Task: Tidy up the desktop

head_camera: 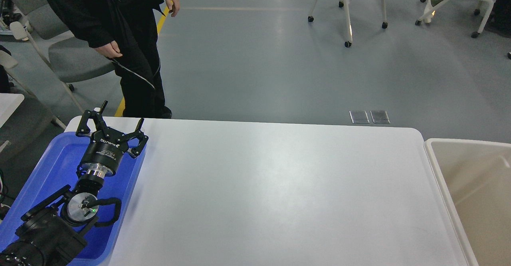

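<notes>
Left arm: your black arm came in nearest the camera at the lower left, lying over the blue tray (48, 166).
Left gripper (121, 119): its fingers stood spread apart with nothing between them, poised over the far end of the tray, by the rim that met the desktop.
Right gripper: you had none in view.
Blue tray: it sat at the left end of the desktop, and the parts not covered by your arm showed no items in it.
Desktop (271, 194): the white top ran rightward from the tray to the beige bin (475, 202), and no loose object showed anywhere on it.
Beige bin: it stood just beside the desktop's right edge, far from the tray; what showed of its inside looked bare.
Person (119, 38): someone in black stood beyond the tray's far end, off the desktop.
Progress: you appeared finished or nearly so, with only your right arm still moving, out of view, as I judged it.
</notes>
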